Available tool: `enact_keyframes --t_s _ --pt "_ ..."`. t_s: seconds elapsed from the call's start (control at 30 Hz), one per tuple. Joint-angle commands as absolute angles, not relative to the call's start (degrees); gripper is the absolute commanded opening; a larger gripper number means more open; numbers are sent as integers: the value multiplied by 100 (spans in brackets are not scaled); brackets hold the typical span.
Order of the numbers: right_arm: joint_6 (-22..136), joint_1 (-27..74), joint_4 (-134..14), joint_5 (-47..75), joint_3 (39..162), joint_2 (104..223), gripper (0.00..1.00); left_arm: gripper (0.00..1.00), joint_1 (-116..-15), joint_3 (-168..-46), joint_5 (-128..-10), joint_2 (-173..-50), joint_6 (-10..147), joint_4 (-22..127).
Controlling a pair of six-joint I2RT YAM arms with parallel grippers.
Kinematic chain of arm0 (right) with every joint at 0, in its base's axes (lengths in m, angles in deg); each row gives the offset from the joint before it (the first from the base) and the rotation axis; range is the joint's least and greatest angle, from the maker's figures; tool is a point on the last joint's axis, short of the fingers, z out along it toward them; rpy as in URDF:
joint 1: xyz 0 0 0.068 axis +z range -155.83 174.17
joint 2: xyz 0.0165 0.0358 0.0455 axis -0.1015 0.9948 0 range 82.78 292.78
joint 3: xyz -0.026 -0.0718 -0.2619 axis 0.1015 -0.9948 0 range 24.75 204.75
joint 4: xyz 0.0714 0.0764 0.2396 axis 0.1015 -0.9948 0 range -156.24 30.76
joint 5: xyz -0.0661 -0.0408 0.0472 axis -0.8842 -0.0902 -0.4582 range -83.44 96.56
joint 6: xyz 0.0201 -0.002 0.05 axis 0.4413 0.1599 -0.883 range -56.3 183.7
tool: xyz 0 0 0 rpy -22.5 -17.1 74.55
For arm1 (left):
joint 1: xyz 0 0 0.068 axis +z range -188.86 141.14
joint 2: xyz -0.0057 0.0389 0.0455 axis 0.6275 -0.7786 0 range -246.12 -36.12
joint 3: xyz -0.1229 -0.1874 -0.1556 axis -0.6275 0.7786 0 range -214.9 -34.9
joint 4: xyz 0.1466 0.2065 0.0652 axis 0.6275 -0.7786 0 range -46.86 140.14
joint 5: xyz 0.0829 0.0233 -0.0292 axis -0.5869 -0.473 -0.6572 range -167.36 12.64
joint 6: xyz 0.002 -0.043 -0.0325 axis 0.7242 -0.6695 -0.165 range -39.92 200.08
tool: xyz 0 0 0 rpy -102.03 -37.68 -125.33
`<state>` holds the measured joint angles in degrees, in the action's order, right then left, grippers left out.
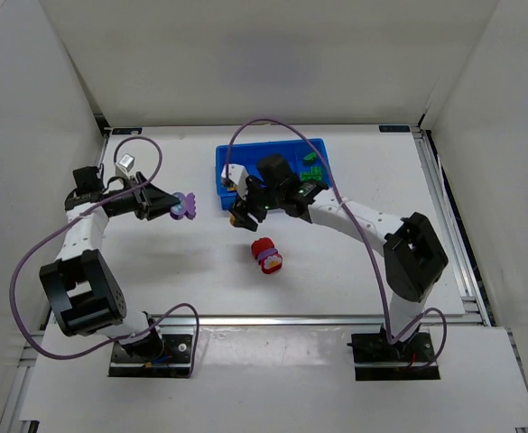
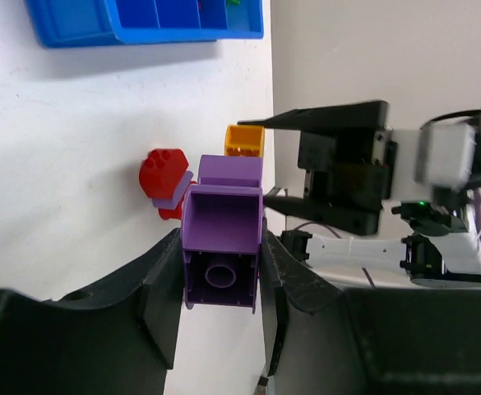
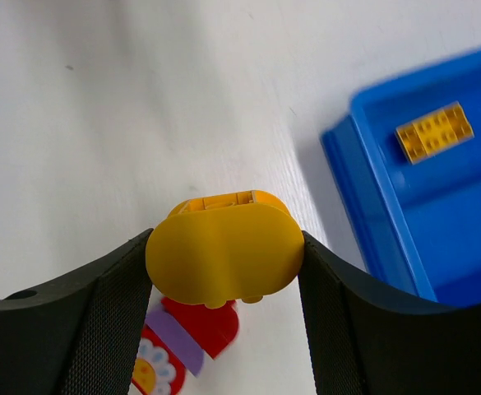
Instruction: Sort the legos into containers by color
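The right gripper [image 3: 225,243], clamped on a yellow brick [image 3: 224,259], hangs just beside the blue tray's [image 3: 462,214] near-left corner. The left gripper [image 2: 220,239], gripping a purple brick [image 2: 224,214], sits well leftward.

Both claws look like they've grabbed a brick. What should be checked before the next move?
1. Left claw shut on the purple brick: ok.
2. Right claw shut on the yellow brick: ok.
3. Blue tray beside the right claw, a yellow piece already in one compartment: ok.
4. All bricks off the table: not ok, a red-and-purple brick lies there.
5. Compartment meant for purple: cannot tell.
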<state>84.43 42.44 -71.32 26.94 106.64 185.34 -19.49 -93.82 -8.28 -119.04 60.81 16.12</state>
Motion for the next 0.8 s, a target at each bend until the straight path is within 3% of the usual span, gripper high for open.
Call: enact_keyframes --t_s 0.0,0.37,0.77 --pt "8541 4015 -7199 2616 10473 18148 0 10 -1891 -9616 -546 -11733 5995 1902" --pt "8427 3364 -7199 2292 10455 18060 0 10 -1900 -9959 -827 -11945 6048 1946" --pt "8172 3012 -7357 2449 13038 19860 1 10 -1953 -10065 -1346 -11821 6048 2078"
